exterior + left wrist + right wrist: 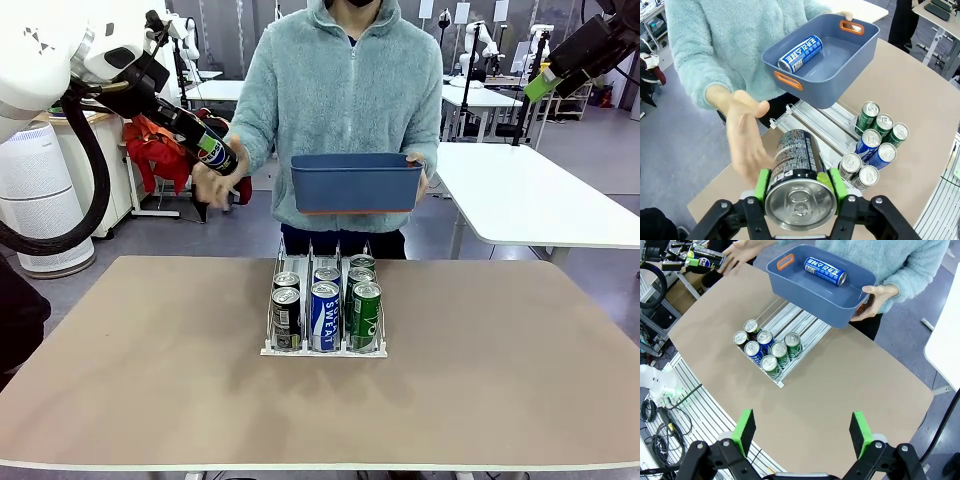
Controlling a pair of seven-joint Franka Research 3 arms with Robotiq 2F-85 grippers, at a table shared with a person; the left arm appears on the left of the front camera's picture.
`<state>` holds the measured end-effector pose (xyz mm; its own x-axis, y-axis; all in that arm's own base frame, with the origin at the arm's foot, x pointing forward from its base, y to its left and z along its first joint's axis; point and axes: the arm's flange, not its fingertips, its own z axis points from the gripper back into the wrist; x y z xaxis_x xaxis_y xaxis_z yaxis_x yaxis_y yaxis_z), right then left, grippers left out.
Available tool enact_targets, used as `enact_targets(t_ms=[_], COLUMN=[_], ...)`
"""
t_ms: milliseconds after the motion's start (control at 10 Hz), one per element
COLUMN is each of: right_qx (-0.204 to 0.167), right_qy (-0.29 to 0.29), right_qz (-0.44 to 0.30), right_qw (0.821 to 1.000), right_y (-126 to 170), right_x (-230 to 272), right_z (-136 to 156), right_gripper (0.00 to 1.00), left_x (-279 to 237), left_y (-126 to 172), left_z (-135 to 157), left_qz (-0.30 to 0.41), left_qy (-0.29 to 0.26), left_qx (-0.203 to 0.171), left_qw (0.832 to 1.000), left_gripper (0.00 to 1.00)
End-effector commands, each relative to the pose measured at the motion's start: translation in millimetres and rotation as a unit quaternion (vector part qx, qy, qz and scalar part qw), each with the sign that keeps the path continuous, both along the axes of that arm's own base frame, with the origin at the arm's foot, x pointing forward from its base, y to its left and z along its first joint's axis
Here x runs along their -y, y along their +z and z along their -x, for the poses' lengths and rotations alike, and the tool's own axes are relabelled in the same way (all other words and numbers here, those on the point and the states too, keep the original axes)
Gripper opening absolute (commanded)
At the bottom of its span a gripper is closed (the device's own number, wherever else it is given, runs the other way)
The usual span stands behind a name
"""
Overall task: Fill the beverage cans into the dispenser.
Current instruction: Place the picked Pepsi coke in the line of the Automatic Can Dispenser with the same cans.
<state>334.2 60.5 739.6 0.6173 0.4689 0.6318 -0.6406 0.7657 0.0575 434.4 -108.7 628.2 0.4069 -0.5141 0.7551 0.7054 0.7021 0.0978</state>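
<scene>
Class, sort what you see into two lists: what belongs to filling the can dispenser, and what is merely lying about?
Belongs to the job: dispenser; seven cans in its lanes; Pepsi can in the left gripper; blue can in the blue bin the person holds.

Lying about: white side table; red cloth; white floor unit.

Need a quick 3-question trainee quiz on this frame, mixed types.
1. True or false: the left gripper is shut on a black Pepsi can.
2. How many cans stand in the dispenser?
3. What lies in the blue bin that the person holds? A) a green can B) a blue can C) nothing

Key: 1 true; 2 seven (two black, two blue, three green); 3 B.
</scene>
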Motion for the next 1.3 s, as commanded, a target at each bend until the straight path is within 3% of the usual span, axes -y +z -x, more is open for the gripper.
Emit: enact_targets(t_ms=[0, 100, 300, 500, 1200], right_qx=[-0.001, -0.001, -0.001, -0.001, -0.001], right_qy=[0.000, 0.000, 0.000, 0.000, 0.000], right_qz=[0.000, 0.000, 0.000, 0.000, 0.000], right_qw=[1.000, 1.000, 1.000, 1.000, 1.000], right_y=[0, 0, 0, 0, 0], right_x=[-1, -1, -1, -1, -1], right_z=[0, 0, 0, 0, 0], right_gripper=[1.00, 1.00, 1.00, 1.00, 1.00], left_x=[-4, 0, 11, 25, 60], left_y=[1, 0, -19, -42, -91], left_z=[0, 0, -2, 13, 78], left_qz=[0.001, 0.000, 0.000, -0.008, -0.025], left_qy=[0.000, 0.000, 0.060, 0.095, 0.052], left_qx=[0.002, 0.000, -0.050, -0.069, -0.161], left_qw=[1.000, 1.000, 0.997, 0.993, 0.985], left_gripper=[0.10, 0.58, 0.58, 0.58, 0.58])
